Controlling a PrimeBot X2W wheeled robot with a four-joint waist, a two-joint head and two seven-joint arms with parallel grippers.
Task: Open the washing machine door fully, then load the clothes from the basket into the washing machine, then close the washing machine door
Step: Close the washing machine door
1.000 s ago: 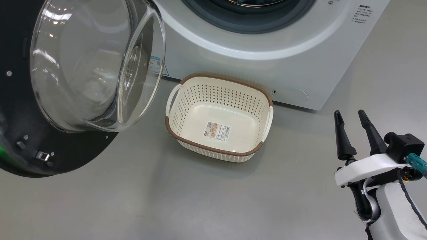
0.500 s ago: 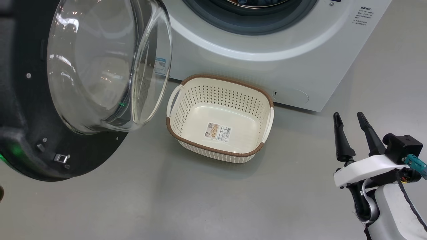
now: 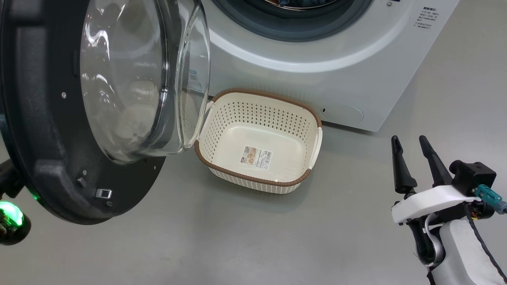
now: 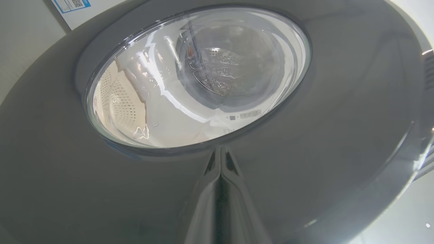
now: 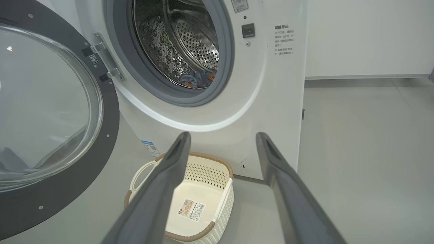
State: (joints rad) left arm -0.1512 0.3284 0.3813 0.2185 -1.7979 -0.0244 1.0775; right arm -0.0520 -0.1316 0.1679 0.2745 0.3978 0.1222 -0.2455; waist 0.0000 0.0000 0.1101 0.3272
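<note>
The last step, closing the door, looks to be the one in hand. The cream-white perforated plastic basket with its brown woven-look rim [image 3: 261, 114] sits on the grey floor [image 3: 237, 237] just in front of the big white front-loading washing machine [image 3: 317, 79], and holds nothing but its paper label. In the right wrist view, light-blue clothes with orange print [image 5: 198, 78] lie at the bottom of the steel drum [image 5: 183, 44].

The large round washing machine door with its black rim and bulging clear glass bowl [image 3: 103, 107] stands partly open on the machine's left, and its glass overlaps the basket's left handle in the head view. The left tool [image 4: 220, 152] is clenched and empty. Its tips seem to press the door's glossy outer face just below the glass, meeting their own reflection there. The right tool [image 3: 408, 139] is released and idle, well apart from the basket.

The next move calls for a steady push along the door's arc until the latch catches. The glass bowl must pass over the basket, which is a possible snag.
</note>
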